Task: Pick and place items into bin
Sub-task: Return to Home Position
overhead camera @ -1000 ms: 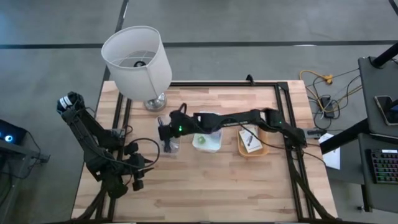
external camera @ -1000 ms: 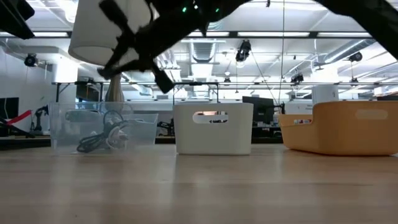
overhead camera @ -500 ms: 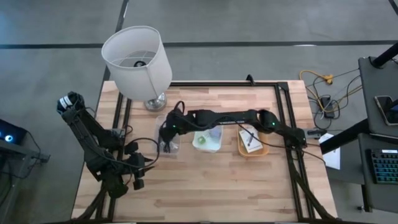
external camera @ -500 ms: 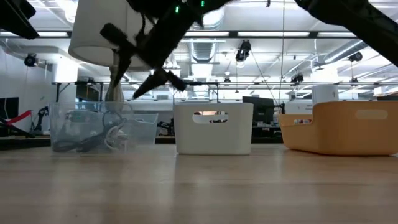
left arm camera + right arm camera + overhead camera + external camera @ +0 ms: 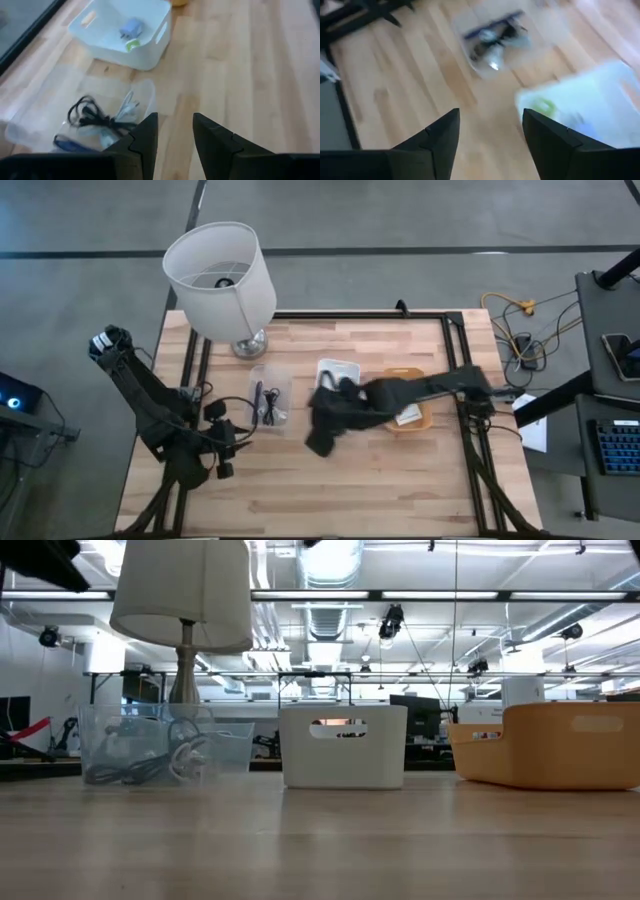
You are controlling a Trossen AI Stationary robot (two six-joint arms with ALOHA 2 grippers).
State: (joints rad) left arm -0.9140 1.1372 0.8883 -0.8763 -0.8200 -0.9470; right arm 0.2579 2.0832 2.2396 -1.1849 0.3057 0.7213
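Note:
Three bins stand in a row mid-table. The clear bin (image 5: 268, 402) holds dark cables (image 5: 95, 117). The white bin (image 5: 337, 372) holds a grey-blue cube (image 5: 131, 26) and a green piece (image 5: 131, 45). The orange bin (image 5: 412, 416) holds white packets (image 5: 404, 408). My right gripper (image 5: 320, 442) hangs open over bare wood just near of the white bin, with nothing between its fingers (image 5: 440, 137). My left gripper (image 5: 225, 458) waits open at the table's near left, pointing toward the clear bin, also with nothing in it.
A white-shaded lamp (image 5: 220, 268) stands at the far left corner, behind the clear bin. A black frame rail (image 5: 455, 350) runs along the table's right and far sides. Bare wood (image 5: 340, 490) stretches along the near edge. Cables and a keyboard lie off the table to the right.
My right gripper stood over the clear bin, dipped toward it and opened, letting a cable drop in with the others. It has then swung quickly away a short way right and nearer, to just near of the white bin, and is out of the low view.

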